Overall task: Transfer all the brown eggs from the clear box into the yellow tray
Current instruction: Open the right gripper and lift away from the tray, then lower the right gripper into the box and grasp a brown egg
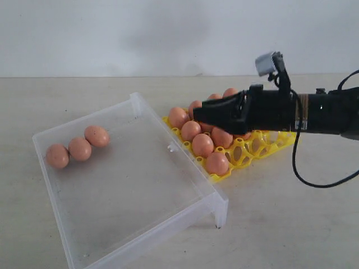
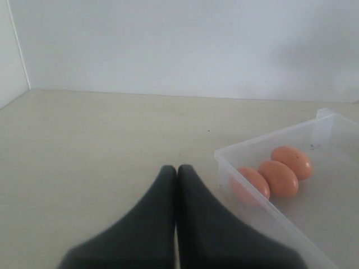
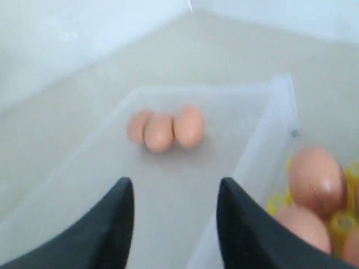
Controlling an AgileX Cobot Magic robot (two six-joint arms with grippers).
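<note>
Three brown eggs (image 1: 79,147) lie in the clear box (image 1: 134,190), touching each other in a short row close to its far left corner. Each egg rests on its side, and the row runs slantwise along the wall there. The other eggs sit in the cups of the yellow tray (image 1: 263,147), just beside the right wall of the box.

The right gripper (image 1: 197,115) hovers over the tray with its tips toward the box. Its jaws are spread and hold nothing. From them the row lies straight ahead, beyond the near wall and across the bare floor, so I judge that the next reach must go forward and then down.

The left gripper (image 2: 176,168) has its jaws pressed together. Its wrist view shows the three eggs near, just behind the box corner, so this arm is perhaps the nearer one. The exterior view does not show this gripper at all, and only the right wrist view makes the gap between the right jaws plain
</note>
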